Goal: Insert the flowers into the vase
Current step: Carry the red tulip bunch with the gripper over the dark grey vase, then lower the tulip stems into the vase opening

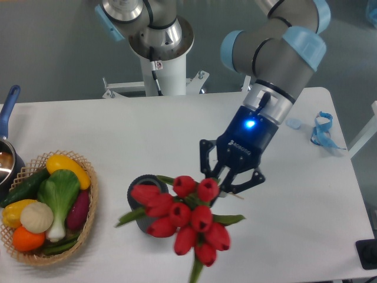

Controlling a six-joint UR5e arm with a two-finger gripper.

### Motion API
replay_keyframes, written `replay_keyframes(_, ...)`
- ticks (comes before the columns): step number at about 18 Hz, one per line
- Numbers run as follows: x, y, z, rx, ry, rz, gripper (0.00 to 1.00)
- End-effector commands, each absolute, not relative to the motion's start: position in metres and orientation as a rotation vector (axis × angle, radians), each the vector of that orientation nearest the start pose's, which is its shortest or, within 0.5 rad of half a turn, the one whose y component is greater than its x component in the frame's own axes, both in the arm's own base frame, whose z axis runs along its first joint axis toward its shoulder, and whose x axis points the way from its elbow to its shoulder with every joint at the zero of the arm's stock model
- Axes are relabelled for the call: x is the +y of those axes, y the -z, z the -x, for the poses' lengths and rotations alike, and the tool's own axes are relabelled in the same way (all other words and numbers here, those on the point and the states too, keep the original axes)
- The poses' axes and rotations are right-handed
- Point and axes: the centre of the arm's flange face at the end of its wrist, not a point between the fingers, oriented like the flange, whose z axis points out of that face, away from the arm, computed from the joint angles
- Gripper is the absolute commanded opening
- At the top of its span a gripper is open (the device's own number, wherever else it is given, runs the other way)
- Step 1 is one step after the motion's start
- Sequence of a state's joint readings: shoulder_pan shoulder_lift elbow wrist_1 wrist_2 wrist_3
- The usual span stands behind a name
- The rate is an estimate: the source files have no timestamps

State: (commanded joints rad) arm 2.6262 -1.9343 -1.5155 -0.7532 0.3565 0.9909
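Surface (147, 132): white, carrying everything.
Wicker basket (88, 221): well left of the vase, filled with toy vegetables.
Flowers (185, 215): red tulip bunch, held tilted in the air above the vase, spilling right of it.
Hand (221, 184): just right of the vase, pinching the flowers.
Vase (140, 219): dark grey, mostly hidden under the flowers.

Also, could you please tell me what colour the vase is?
Dark grey; the vase shows mostly hidden behind the flowers in the fixed camera view.
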Motion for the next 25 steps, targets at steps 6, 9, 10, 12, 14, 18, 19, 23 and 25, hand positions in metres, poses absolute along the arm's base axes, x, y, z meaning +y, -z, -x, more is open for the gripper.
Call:
replay_keyframes(6, 0.496, -0.432, 0.402, 0.339, 0.416, 1.645, 0.17)
replay_keyframes(9, 0.486, -0.429, 0.379, 0.334, 0.454, 1.612, 0.17)
replay_keyframes(10, 0.483, -0.43, 0.374, 0.332, 0.456, 1.612, 0.17)
replay_keyframes(12, 0.482, -0.431, 0.366, 0.334, 0.461, 1.612, 0.17)
replay_keyframes(14, 0.483, -0.425, 0.362, 0.334, 0.472, 1.614, 0.17)
replay_keyframes(18, 0.492, -0.417, 0.361, 0.365, 0.464, 1.606, 0.17)
replay_keyframes(19, 0.493, -0.41, 0.363, 0.375, 0.455, 1.604, 0.17)
replay_keyframes(23, 0.497, -0.399, 0.361, 0.404, 0.446, 1.584, 0.17)
replay_keyframes(25, 0.497, -0.395, 0.36, 0.401, 0.452, 1.585, 0.17)
